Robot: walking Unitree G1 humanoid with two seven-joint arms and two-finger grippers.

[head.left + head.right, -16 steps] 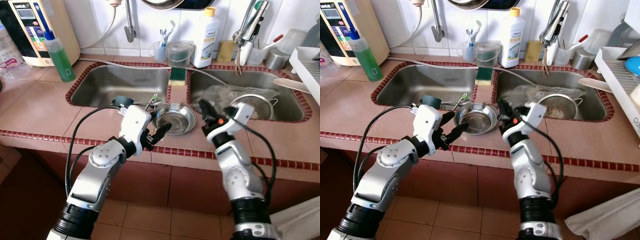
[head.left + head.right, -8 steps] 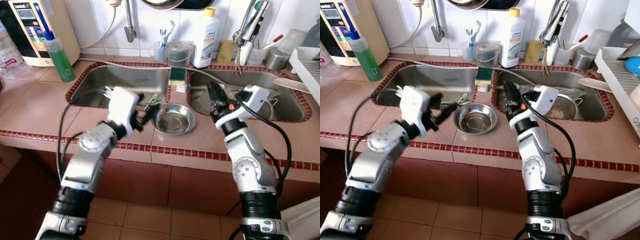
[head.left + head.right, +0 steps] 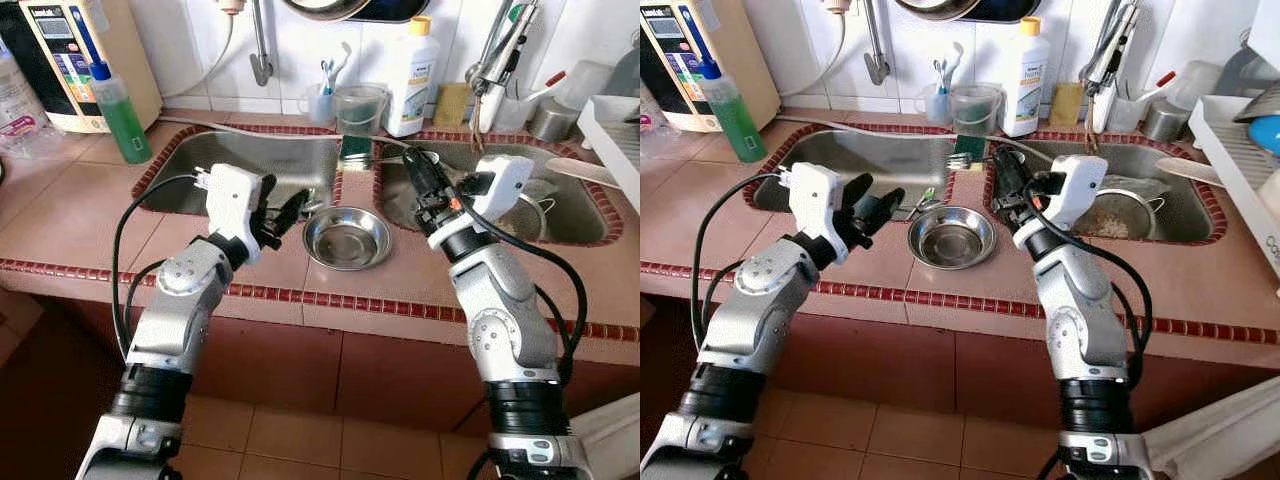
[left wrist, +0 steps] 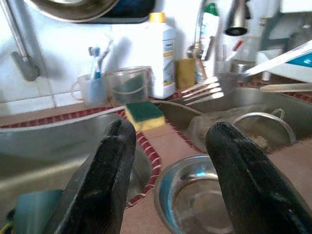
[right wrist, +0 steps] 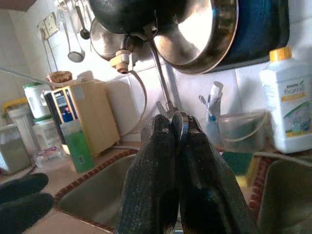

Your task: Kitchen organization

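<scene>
The right gripper (image 3: pixel 1002 175) is pinched tight on a metal fork (image 3: pixel 960 160), and it holds the fork up in the air over the ridge between the two sinks, with the prongs poking out toward the left sink (image 3: pixel 240 165). In the right wrist view the two black fingers (image 5: pixel 151 185) press close together with a thin bit of shiny handle squeezed between them. The left gripper (image 3: pixel 283 210) is wide apart and holds nothing (you can see a big gap between its fingers (image 4: pixel 102 185) in the left wrist view). It hovers over the counter's front strip, just beside a small steel bowl (image 3: pixel 346 236). The bowl sits on the pink tiled counter (image 3: pixel 70 210) in front of the ridge, between the two arms. Just past the fork, a green and yellow sponge (image 3: pixel 354 149) lies on the ridge. In the right sink (image 3: pixel 560 175) sits a round metal strainer (image 3: pixel 1118 212). At the back wall stand a cup with toothbrushes (image 3: pixel 321 100), a clear plastic tub (image 3: pixel 359 107) and a white bottle with a yellow cap (image 3: pixel 412 72). A green soap bottle (image 3: pixel 118 112) stands far off to the left.
</scene>
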